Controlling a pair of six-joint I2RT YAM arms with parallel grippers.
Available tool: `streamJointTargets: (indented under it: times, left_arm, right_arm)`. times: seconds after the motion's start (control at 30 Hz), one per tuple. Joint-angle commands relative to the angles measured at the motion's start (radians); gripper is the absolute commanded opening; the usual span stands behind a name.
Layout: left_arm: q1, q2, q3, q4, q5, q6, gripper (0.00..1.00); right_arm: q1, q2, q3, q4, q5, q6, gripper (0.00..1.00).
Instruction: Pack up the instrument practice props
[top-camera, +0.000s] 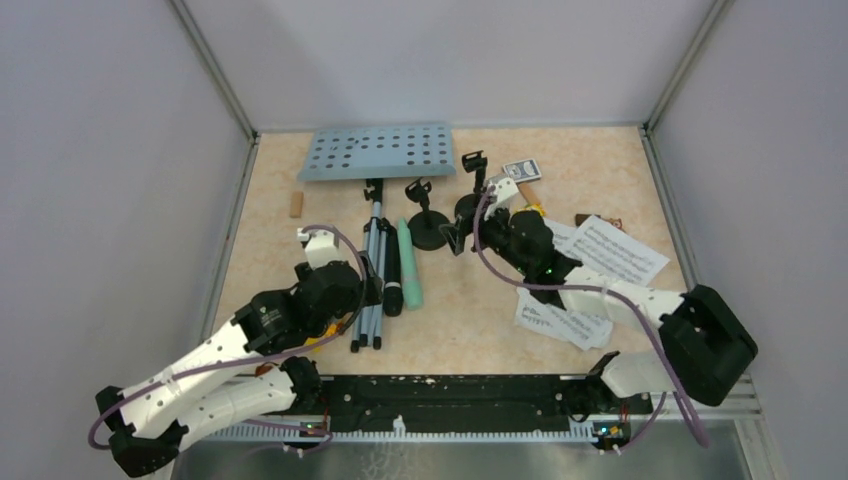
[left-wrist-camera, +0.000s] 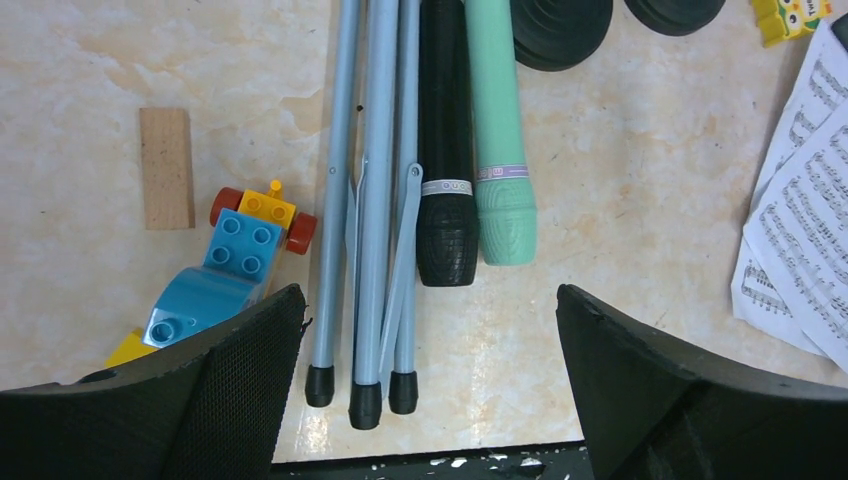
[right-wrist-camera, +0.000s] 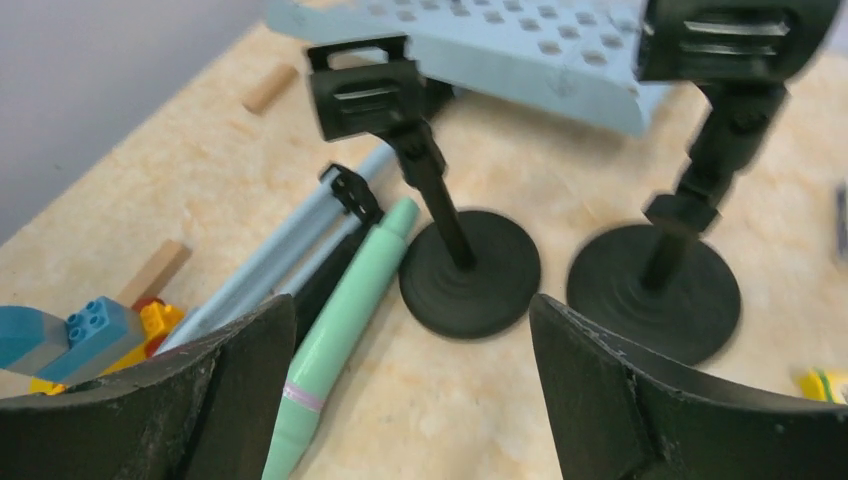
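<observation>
The pale-blue perforated music desk (top-camera: 378, 152) lies at the back, its folded tripod pole (top-camera: 372, 280) running toward me. Beside the pole lie a black microphone (left-wrist-camera: 446, 150) and a mint-green microphone (left-wrist-camera: 497, 130). Two black round-based mic holders (right-wrist-camera: 470, 270) (right-wrist-camera: 655, 290) stand upright in the middle. White sheet-music pages (top-camera: 610, 250) lie at the right. My left gripper (left-wrist-camera: 430, 340) is open over the tripod feet and holds nothing. My right gripper (right-wrist-camera: 412, 360) is open and raised in front of the two holders, with bare table between its fingers.
Colourful toy bricks (left-wrist-camera: 225, 275) and a tan wooden block (left-wrist-camera: 167, 168) lie left of the tripod. Another wooden block (top-camera: 294, 204) sits near the left wall. A small card box (top-camera: 521, 169) lies at the back right. A yellow brick (right-wrist-camera: 825, 385) sits by the right holder.
</observation>
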Motion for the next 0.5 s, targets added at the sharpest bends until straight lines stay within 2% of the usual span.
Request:
streamJointTargets:
  times: [0.0,0.1,0.27,0.33,0.47]
  left_arm:
    - [0.003,-0.013,-0.01,0.013,-0.052,-0.002,0.99]
    - [0.003,-0.04,-0.017,0.031,-0.05,0.027,0.99]
    - [0.003,-0.092,-0.035,0.016,-0.062,0.034,0.99]
    - [0.003,-0.116,-0.047,0.012,-0.068,0.04,0.99]
    - [0.003,-0.162,-0.062,0.001,-0.088,0.036,0.99]
  right_arm:
    - [-0.031,-0.091,0.204,-0.845,0.107,0.131,0.87]
    - [-0.194,-0.182,0.197,-0.988,-0.216,0.134,0.86]
    - [-0.556,-0.393,0.11,-1.021,-0.602,0.193,0.86]
    - [-0.679,-0.474,0.074,-1.013,-0.657,0.243,0.86]
    - [-0.804,-0.677,-0.009,-0.951,-0.67,0.375,0.86]
